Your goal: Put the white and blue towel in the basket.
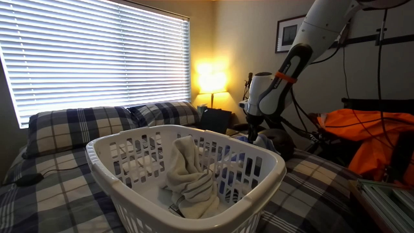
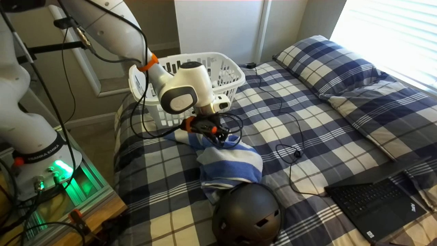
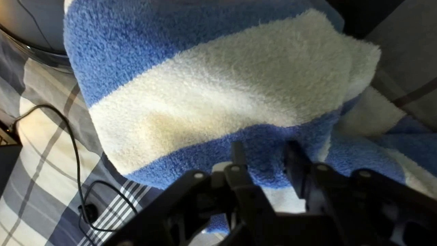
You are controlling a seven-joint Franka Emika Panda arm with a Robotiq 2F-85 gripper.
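The white and blue towel [image 2: 232, 165] lies bunched on the bed against a dark helmet. It fills most of the wrist view [image 3: 218, 89] and partly shows behind the basket in an exterior view [image 1: 264, 142]. My gripper [image 3: 263, 150] points down into the towel, its fingers partly apart with blue cloth between them. Whether the fingers squeeze the cloth is not clear. The gripper also shows in both exterior views [image 1: 252, 137] [image 2: 222, 138], its fingertips partly hidden. The white basket [image 1: 110, 180] stands on the bed beside the towel, also visible at the back [image 2: 235, 83].
A beige striped cloth [image 1: 190, 181] sits in the basket. The black helmet [image 2: 247, 213] touches the towel's end. An open laptop [image 2: 379, 201] and a black cable [image 2: 297, 153] lie on the plaid bed. Pillows [image 2: 327, 65] are by the window.
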